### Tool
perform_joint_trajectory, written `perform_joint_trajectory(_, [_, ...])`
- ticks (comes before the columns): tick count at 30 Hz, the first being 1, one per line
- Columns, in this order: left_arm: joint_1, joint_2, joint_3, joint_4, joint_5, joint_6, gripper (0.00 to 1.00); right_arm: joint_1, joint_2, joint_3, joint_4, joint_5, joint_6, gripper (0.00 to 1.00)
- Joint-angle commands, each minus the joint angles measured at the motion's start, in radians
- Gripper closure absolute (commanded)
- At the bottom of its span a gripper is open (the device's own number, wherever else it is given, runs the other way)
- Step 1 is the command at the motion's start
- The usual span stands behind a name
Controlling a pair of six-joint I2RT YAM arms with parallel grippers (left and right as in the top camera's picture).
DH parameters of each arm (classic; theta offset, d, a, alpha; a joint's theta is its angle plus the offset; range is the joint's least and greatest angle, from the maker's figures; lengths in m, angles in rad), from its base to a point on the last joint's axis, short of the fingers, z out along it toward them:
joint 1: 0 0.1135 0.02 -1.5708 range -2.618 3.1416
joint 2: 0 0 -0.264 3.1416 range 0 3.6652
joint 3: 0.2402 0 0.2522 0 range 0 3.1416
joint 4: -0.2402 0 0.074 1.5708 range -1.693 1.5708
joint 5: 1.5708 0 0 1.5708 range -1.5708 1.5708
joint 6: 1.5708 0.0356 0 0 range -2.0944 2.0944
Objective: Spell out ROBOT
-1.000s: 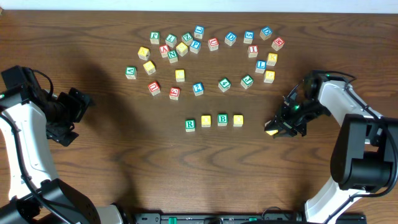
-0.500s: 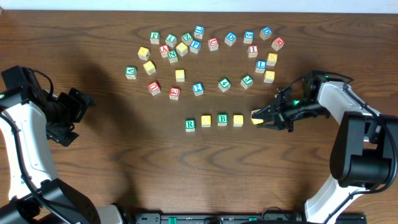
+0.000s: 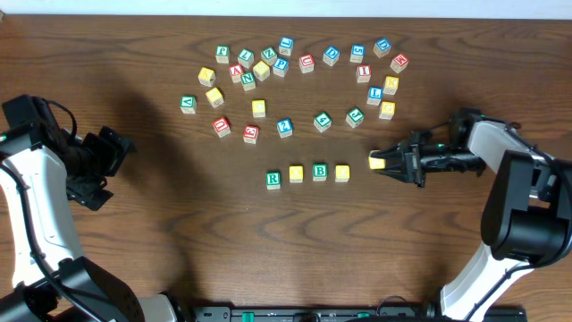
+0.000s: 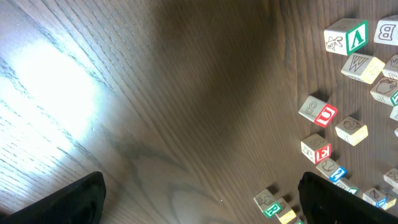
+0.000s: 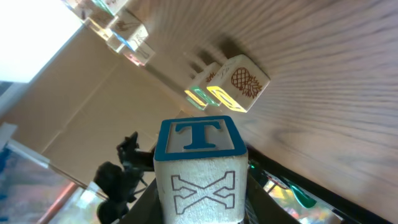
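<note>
Four cubes stand in a row at mid-table: a green R [image 3: 273, 180], a yellow cube [image 3: 296, 173], a green B [image 3: 319, 172] and a second yellow cube [image 3: 341, 173]. Just right of that row, my right gripper [image 3: 390, 165] is shut on a fifth cube [image 3: 378, 163], which shows a yellow side from above. In the right wrist view this cube [image 5: 199, 162] carries a blue T and sits between my fingers, close to the row's end cube [image 5: 242, 81]. Far left, my left gripper [image 3: 112, 168] stands open and holds nothing. Its wrist view catches the R cube [image 4: 268, 202].
Several other letter cubes in red, blue, green and yellow lie scattered across the back of the table [image 3: 304, 63], the nearest ones around [image 3: 284, 128]. The left wrist view shows some of them [image 4: 317, 113] at its right side. Bare wood [image 3: 179, 233] lies in front.
My right gripper carried the T cube left toward the row, then turned level and now sits slightly right and higher in the view. The left arm has not moved.
</note>
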Motion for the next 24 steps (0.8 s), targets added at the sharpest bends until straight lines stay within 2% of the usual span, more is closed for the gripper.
perform_joint_trajectory(1, [0.001, -0.003, -0.01, -0.004, -0.008, 0.018, 0.02, -0.013, 0.001, -0.003, -0.002, -0.023, 0.004, 0.56])
perform_joint_trajectory(2, [0.001, -0.003, -0.01, -0.004, -0.008, 0.018, 0.02, -0.013, 0.001, -0.003, -0.006, -0.024, 0.0, 0.44])
perform_joint_trajectory(4, [0.001, -0.003, -0.01, -0.004, -0.008, 0.018, 0.02, -0.013, 0.001, -0.003, -0.013, -0.025, -0.002, 0.31])
perform_joint_trajectory(6, [0.001, -0.003, -0.01, -0.004, -0.008, 0.018, 0.02, -0.013, 0.001, -0.003, -0.012, -0.021, -0.022, 0.27])
perform_joint_trajectory(11, [0.001, -0.003, -0.01, -0.005, -0.008, 0.018, 0.02, -0.014, 0.001, -0.003, -0.011, 0.143, -0.037, 0.26])
perform_joint_trajectory(15, [0.001, -0.003, -0.01, -0.005, -0.008, 0.018, 0.02, -0.014, 0.001, 0.013, -0.002, 0.183, -0.093, 0.27])
perform_joint_trajectory(19, [0.001, -0.003, -0.01, -0.004, -0.008, 0.018, 0.02, -0.011, 0.0, 0.062, -0.019, 0.29, -0.145, 0.28])
perform_joint_trajectory(24, [0.001, -0.003, -0.01, -0.004, -0.008, 0.018, 0.02, 0.018, -0.002, 0.148, -0.047, 0.463, -0.144, 0.28])
